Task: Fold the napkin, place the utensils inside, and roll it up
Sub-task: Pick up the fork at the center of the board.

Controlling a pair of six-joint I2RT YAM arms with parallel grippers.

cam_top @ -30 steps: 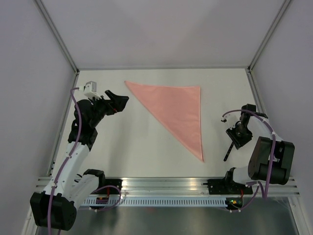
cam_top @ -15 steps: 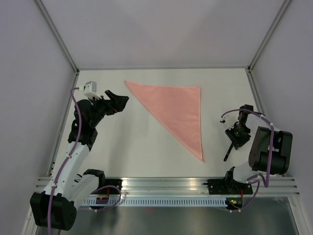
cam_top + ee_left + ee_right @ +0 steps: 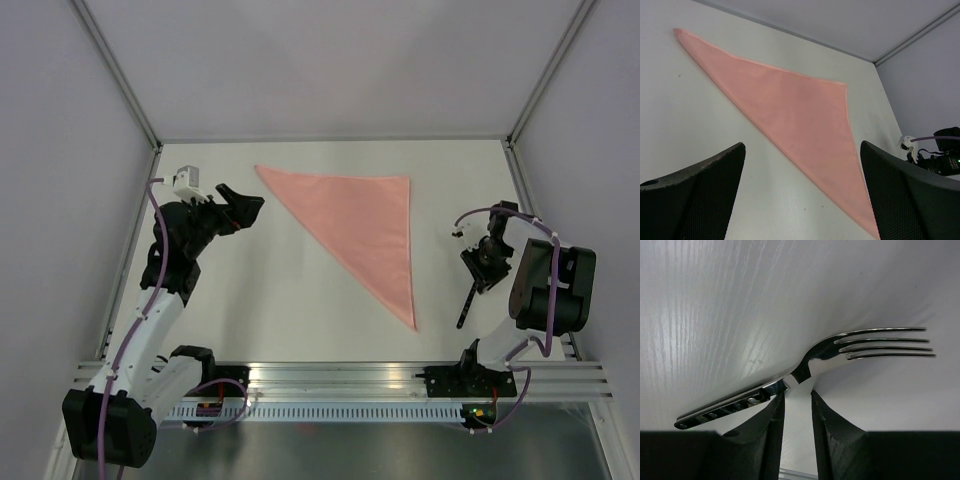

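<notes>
Napkin (image 3: 365, 225) folded to a triangle, flat at mid-table, long edge slanting from far left to near right. Fork (image 3: 820, 354) not yet inside: on the bare table well right of the cloth, just beside the right arm, long axis roughly near-to-far, handle nearward. Right gripper (image 3: 797, 396) low at the fork's neck, fingers a narrow slit apart; clamped or merely close, hard to tell. Left gripper (image 3: 240, 205) spread wide, hovering left of the napkin, far from the fork. Likely next: the right gripper opens, leaving the fork on the bare table.
</notes>
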